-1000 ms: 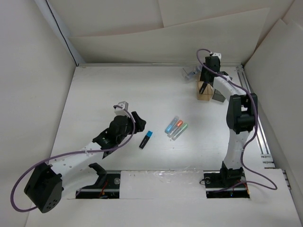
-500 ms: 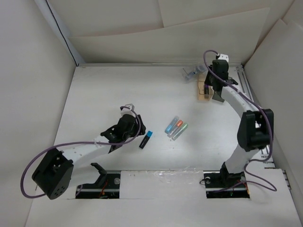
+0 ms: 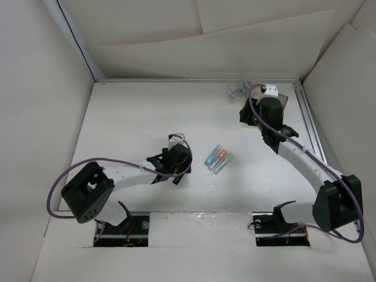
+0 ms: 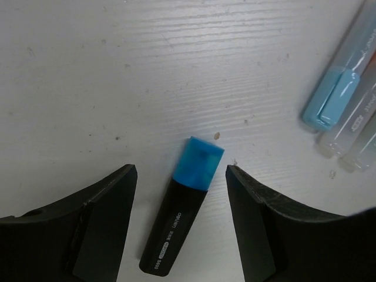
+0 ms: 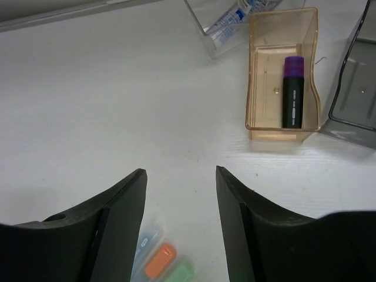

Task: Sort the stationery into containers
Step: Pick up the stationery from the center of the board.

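Note:
A black marker with a blue cap (image 4: 183, 211) lies flat on the table between the open fingers of my left gripper (image 4: 181, 170), which is low over it (image 3: 174, 174); the jaws are not touching it. Three clear markers with blue, orange and green ends (image 3: 218, 157) lie side by side to its right, and also show in the right wrist view (image 5: 161, 259). My right gripper (image 5: 180, 172) is open and empty above the table (image 3: 245, 114). An amber box (image 5: 284, 76) holds a black purple-capped marker (image 5: 293, 94). A clear box (image 5: 232, 20) holds a blue-capped bottle (image 5: 244, 10). A smoky grey box (image 5: 355, 94) stands right of the amber one.
White walls close in the table at the back and both sides. A metal rail (image 3: 314, 141) runs along the right edge. The right arm hides the amber box in the top view; the clear box (image 3: 237, 91) and grey box (image 3: 283, 100) show beside it.
My left gripper has moved right and now straddles the blue-capped marker. My right gripper has drawn back from the amber box toward the table's middle.

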Controlling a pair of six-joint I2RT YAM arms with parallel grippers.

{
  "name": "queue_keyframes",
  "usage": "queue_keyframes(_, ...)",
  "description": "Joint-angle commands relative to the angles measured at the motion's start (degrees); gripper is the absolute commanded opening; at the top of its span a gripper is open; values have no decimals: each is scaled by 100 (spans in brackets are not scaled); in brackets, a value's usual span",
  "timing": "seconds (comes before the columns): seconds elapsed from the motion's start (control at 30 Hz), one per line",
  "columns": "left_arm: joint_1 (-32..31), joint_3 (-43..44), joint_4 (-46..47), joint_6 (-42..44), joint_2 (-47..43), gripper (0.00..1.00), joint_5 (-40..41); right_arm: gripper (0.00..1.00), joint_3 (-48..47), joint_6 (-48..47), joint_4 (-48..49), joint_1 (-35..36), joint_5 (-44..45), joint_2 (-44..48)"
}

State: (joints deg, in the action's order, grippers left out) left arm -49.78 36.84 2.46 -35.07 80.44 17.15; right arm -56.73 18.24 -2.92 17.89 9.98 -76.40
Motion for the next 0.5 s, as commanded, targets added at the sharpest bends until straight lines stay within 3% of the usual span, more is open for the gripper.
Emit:
queue_keyframes(0.0, -5, 270, -324, -96, 155, 59, 315, 57, 206, 135, 388, 109, -84, 528)
queue_keyframes(0.17, -58, 271, -447, -149, 401, 50, 368, 58, 583, 250, 511, 214, -216, 977)
queue_keyframes(0.33, -751, 586, -764, -421, 831, 47, 701, 58, 769, 250, 564, 268, -216, 1092)
queue_keyframes(0.47, -867, 824, -1142, -685, 1166, 25, 983, 58, 830, 303, 617, 268, -268, 1215)
